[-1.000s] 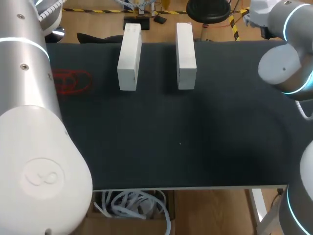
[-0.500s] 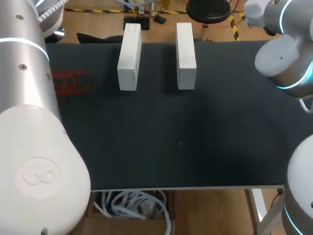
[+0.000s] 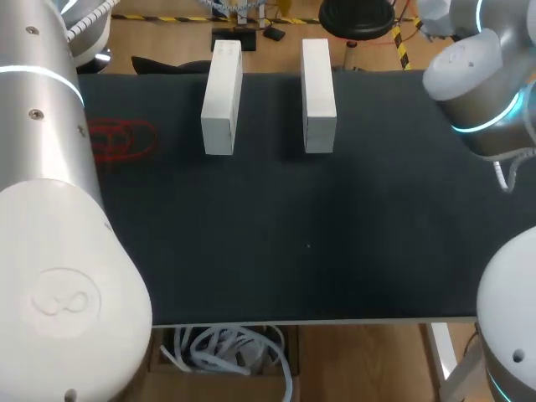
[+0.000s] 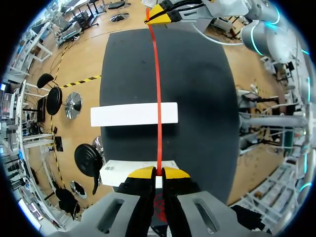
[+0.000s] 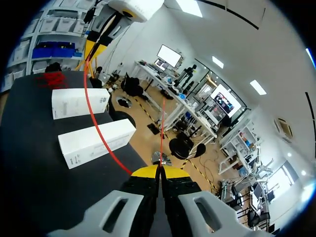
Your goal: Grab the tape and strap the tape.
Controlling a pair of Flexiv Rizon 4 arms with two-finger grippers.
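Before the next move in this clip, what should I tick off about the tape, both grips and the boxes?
1. Left pincer shut on the red tape: ok.
2. Right pincer shut on the same tape: ok.
3. Tape runs unbroken from one pincer to the other: ok, seen in the left wrist view.
4. Tape line crosses both the near white box and the far white box: ok in the left wrist view.
5. Boxes lie side by side, apart: ok.
6. Tape height above the boxes, or contact with them: cannot tell.
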